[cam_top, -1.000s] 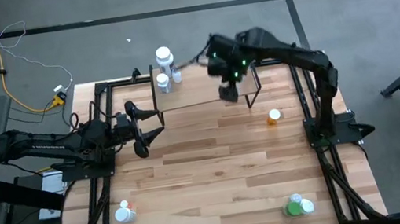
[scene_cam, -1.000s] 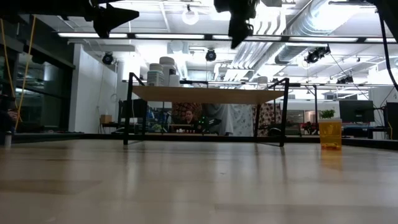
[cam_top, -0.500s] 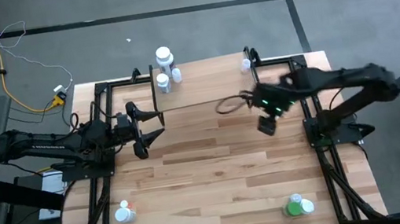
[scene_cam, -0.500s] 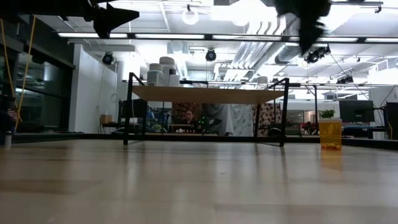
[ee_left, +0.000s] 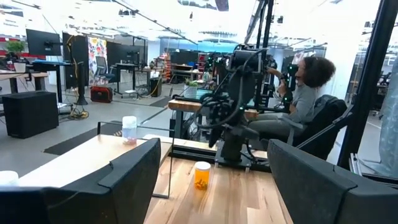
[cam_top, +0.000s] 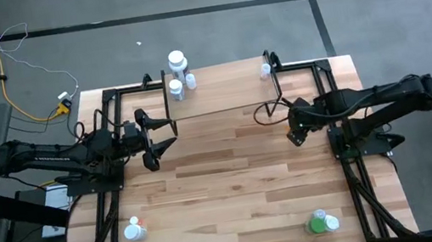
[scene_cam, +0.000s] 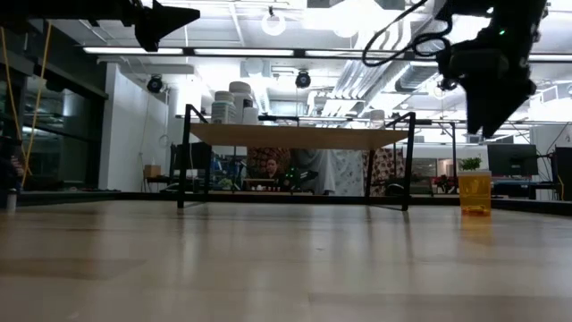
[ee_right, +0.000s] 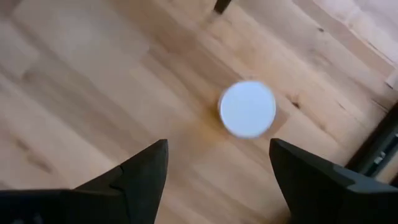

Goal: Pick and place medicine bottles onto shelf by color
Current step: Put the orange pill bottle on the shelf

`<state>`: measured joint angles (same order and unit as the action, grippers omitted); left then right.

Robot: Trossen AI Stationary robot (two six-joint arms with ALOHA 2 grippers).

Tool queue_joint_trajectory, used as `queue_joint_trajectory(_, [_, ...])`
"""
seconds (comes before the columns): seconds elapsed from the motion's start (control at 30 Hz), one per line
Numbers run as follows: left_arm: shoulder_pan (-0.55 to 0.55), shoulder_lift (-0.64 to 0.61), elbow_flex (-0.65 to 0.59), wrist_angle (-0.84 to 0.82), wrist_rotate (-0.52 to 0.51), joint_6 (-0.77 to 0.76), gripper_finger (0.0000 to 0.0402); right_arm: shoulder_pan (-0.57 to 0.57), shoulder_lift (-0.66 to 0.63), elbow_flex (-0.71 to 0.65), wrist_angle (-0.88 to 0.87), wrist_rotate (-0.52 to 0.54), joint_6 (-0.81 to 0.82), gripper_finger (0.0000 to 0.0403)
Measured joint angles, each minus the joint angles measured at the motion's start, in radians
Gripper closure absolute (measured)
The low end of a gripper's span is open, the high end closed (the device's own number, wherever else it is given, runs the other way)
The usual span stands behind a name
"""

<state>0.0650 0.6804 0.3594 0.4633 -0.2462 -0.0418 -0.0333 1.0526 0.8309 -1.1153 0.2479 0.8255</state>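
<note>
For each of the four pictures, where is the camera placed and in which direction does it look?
High view: above the table, looking straight down; both arms, the shelf with white bottles.
Low view: at tabletop height, looking level across; the shelf, the orange bottle, the right end effector above it.
Left wrist view: on the left arm, looking across the table past its own open fingers at the right arm and orange bottle.
Right wrist view: looking down between open fingers onto a white cap.
Shared: low and left wrist views both show the orange bottle.
</note>
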Motion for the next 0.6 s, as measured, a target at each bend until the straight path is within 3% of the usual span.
queue_joint_trajectory(0.43, [0.0,0.0,0.0,-0.002,0.005,-0.005,0.0115,-0.143,0.064,-0.013,0.045,-0.021,-0.05,0.0132])
queue_joint_trajectory(0.6, [0.0,0.0,0.0,0.001,0.027,-0.008,0.0115,-0.197,0.128,-0.035,0.07,-0.033,-0.146,0.0132])
